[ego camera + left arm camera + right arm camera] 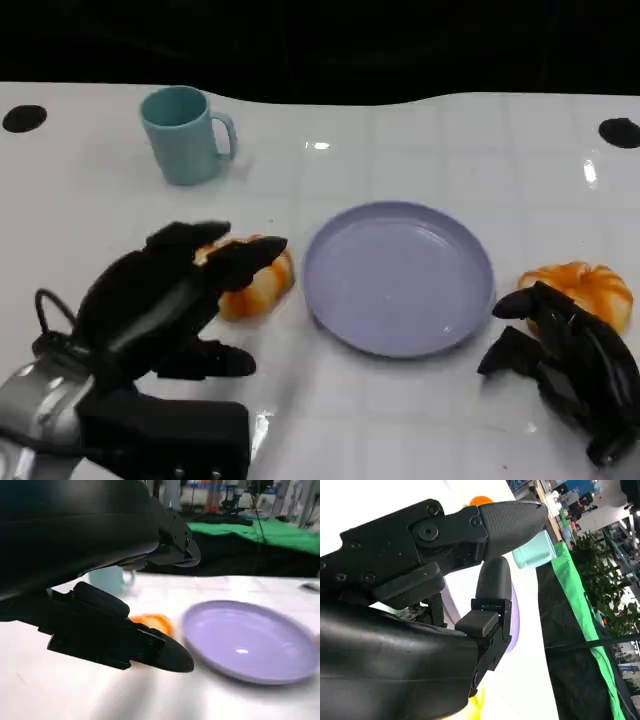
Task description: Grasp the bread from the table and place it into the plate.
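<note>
On the white bench (420, 420), your left hand (165, 295) reaches over a bread (258, 283) lying just left of the plate (400, 278), black fingers (240, 262) arched above it. From the head view you can read the fingers as apart and still above the roll rather than clamped: the bread sits on the bench, not lifted, and no finger presses it yet. The left wrist view shows one finger (150, 647) stretched low toward the orange crust (152, 622), with the plate rim (210, 650) just beyond it, so the approach looks set to close from the side away from the plate and leave a short carry to it.

A second bread (585, 290) lies on the plate's other side, just beside the rim. Your right hand (565, 365) rests near it, fingers (520, 302) loosely bent and holding nothing; one fingertip comes close to the roll, though contact is unclear. That hand seems to be parked, waiting its turn.

The plate is bare, so nothing has been delivered. A teal mug (185, 135) stands well behind the left bread, out of the path. Judging by the posture, your step in hand is the grasp on the left roll. The soft, rounded crust may slip sideways if the fingers close unevenly, and the raised rim calls for a lift before the move across.
</note>
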Available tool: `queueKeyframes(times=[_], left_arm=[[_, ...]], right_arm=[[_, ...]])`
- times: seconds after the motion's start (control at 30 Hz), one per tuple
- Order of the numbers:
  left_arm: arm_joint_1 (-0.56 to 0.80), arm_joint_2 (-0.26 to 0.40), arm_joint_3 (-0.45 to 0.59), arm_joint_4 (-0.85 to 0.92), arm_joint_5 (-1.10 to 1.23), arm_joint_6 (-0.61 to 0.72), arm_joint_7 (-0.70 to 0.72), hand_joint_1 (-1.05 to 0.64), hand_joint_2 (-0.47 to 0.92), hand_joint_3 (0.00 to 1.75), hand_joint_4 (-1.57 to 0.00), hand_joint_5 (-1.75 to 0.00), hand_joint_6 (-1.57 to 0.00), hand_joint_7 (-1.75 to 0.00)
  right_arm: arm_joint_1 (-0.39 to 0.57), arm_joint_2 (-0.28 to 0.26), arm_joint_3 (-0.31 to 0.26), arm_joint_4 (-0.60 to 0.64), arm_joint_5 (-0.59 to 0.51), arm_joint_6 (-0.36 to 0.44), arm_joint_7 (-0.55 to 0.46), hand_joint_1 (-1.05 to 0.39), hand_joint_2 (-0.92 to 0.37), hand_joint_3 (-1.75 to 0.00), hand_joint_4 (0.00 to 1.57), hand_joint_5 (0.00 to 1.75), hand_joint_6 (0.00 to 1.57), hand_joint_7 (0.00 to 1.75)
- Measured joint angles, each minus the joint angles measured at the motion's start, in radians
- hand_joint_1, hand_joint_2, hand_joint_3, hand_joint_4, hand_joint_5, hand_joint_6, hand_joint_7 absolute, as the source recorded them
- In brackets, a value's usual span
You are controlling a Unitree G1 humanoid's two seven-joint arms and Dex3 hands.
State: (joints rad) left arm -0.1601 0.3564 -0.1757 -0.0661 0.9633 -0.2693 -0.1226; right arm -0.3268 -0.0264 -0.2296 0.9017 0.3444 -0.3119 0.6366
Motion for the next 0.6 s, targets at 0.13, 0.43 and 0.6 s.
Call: queueKeyframes(times=[0.13,0.43,0.6], left_arm=[[-0.03,0.019,-0.05,-0.016,0.096,0.043,0.051,-0.75,0.91,0.0,0.0,-0.06,-0.21,-0.01],[-0.097,0.013,-0.117,0.031,0.088,0.137,0.029,-0.68,0.86,0.0,-0.11,-0.11,-0.19,-0.01],[-0.212,-0.033,-0.168,0.213,0.053,0.211,-0.024,-0.66,0.86,0.0,-0.16,-0.12,-0.2,-0.01]], right_arm=[[0.001,0.003,0.0,-0.014,0.0,0.02,-0.001,-0.55,-0.92,-0.21,0.67,1.55,0.6,1.26],[0.005,0.0,0.002,-0.016,-0.004,0.012,-0.006,-0.55,-0.92,-0.25,0.67,1.57,0.6,1.3],[0.007,0.001,0.006,-0.014,-0.004,0.0,-0.004,-0.55,-0.92,-0.23,0.67,1.56,0.6,1.29]])
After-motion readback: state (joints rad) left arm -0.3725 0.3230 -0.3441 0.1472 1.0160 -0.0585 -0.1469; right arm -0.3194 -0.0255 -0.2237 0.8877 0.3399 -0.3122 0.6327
